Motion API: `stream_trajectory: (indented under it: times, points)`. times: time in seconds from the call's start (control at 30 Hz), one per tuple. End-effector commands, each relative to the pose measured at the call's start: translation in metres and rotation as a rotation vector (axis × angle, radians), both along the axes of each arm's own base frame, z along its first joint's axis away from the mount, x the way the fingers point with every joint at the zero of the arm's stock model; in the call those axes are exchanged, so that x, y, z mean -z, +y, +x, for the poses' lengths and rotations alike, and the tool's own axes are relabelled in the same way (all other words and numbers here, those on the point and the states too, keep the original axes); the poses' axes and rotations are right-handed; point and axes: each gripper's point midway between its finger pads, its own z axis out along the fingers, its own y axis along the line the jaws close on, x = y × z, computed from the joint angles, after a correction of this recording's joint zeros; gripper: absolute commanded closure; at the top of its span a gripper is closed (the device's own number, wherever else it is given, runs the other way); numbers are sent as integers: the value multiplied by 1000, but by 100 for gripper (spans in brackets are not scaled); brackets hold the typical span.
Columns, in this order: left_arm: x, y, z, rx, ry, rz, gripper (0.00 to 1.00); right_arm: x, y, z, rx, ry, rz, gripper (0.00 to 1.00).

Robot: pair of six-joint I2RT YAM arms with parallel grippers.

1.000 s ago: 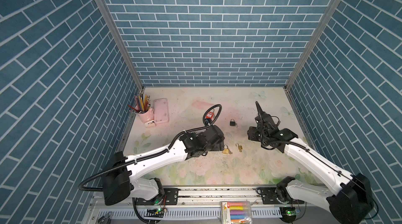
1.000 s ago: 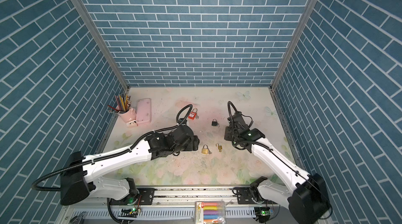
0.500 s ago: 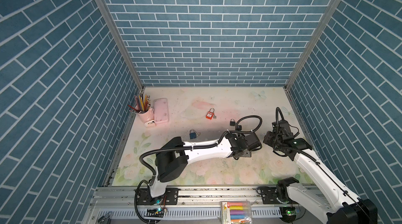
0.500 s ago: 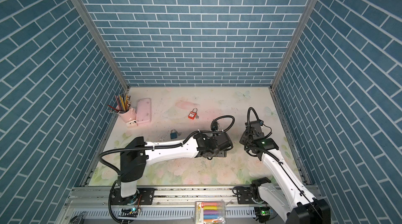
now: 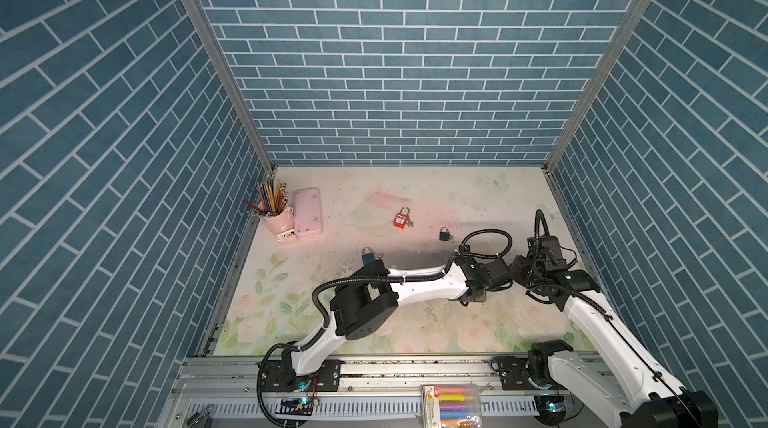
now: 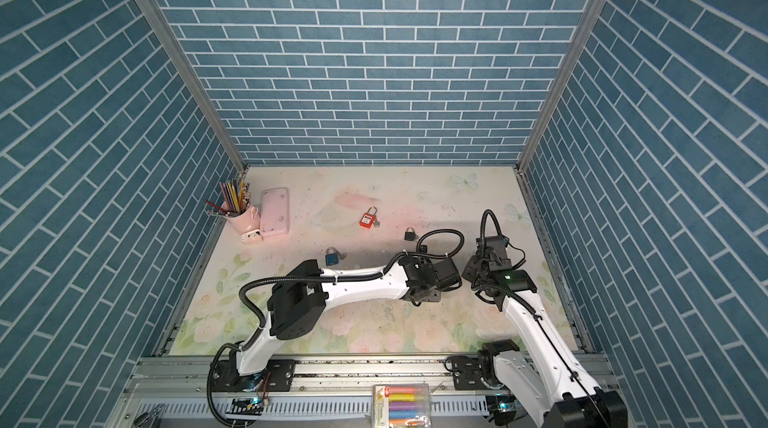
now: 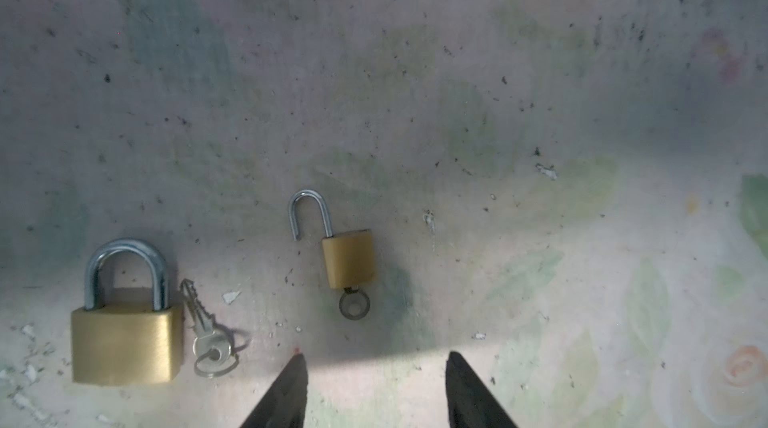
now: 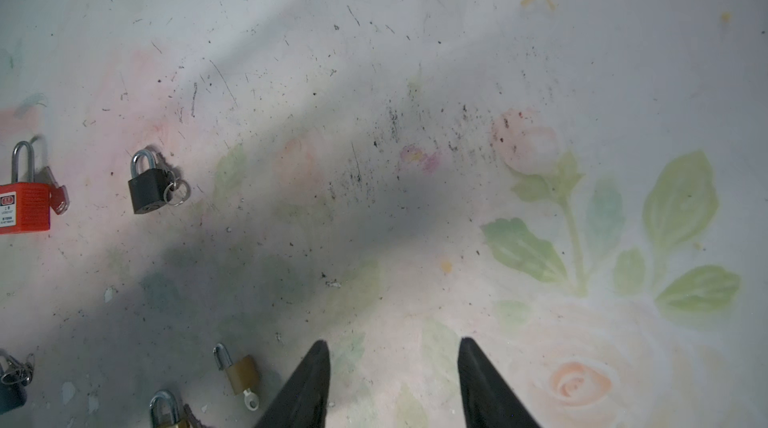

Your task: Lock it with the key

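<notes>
While the small brass padlock [image 7: 349,259] is lying flat on the mat [image 7: 498,114], shackle swung open w/ its key [image 7: 354,304] sitting in the cylinder, just ahead of the L gripper [image 7: 375,357], jaws apart & empty as on the R gripper [image 8: 392,342], any off-centre pinch is probably risking skidding the light body away.

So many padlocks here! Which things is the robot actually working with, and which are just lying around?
Likely for the job: small brass padlock with open shackle; round-headed key in its base; left gripper, open, near them.
Lying about: big shut brass padlock and loose silver key; black padlock; red padlock; blue padlock; pink cup of pencils; pink case.
</notes>
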Motion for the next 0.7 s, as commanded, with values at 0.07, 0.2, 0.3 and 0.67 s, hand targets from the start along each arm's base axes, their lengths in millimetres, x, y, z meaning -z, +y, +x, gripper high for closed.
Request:
stream_trajectory:
  times: [0.07,0.2,0.3,0.67]
  points:
    - [5,15,18,-54,-25,65,49,5,0,-1,-12,6,3,49]
    - [12,18,26,-52,-31,83,49,9,1,0,-16,19,14,49]
    - [20,18,30,-42,-18,94,49,11,2,2,-16,26,15,49]
    - [28,10,33,-26,9,90,63,10,0,8,-11,25,15,49]
